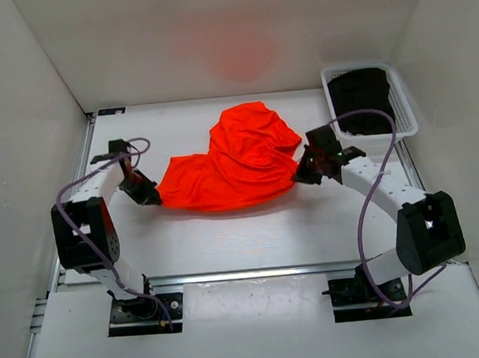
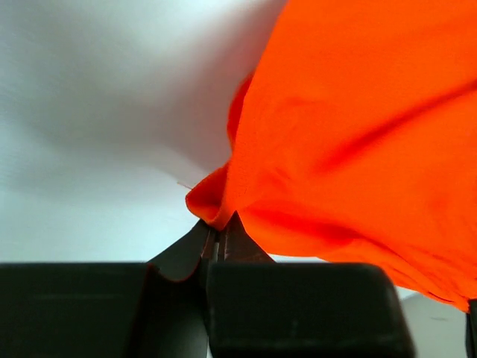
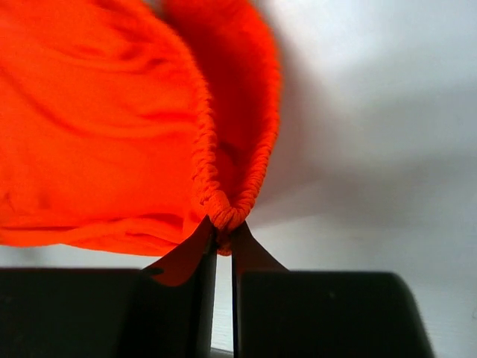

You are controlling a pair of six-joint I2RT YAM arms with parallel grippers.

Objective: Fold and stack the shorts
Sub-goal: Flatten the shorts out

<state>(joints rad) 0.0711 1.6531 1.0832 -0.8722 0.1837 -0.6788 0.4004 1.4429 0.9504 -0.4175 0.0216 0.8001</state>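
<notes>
Left arm [image 1: 99,183] bent inward, right arm [image 1: 374,182] mirroring it, both jaws pinched shut on the shorts [image 1: 238,158]

Top camera: above and behind the arm bases [image 1: 142,307], looking down on the white table [image 1: 228,246]. Wrist cameras: close behind left gripper [image 2: 218,237] and right gripper [image 3: 223,233] (all views share the bright orange-red fabric shorts [image 1: 238,162]).

On the white table [image 1: 244,237], mid-surface: crumpled orange-red shorts [image 1: 238,158]. At the far right corner: a white slotted basket [image 1: 406,108] holding dark fabric [image 1: 361,95].
</notes>
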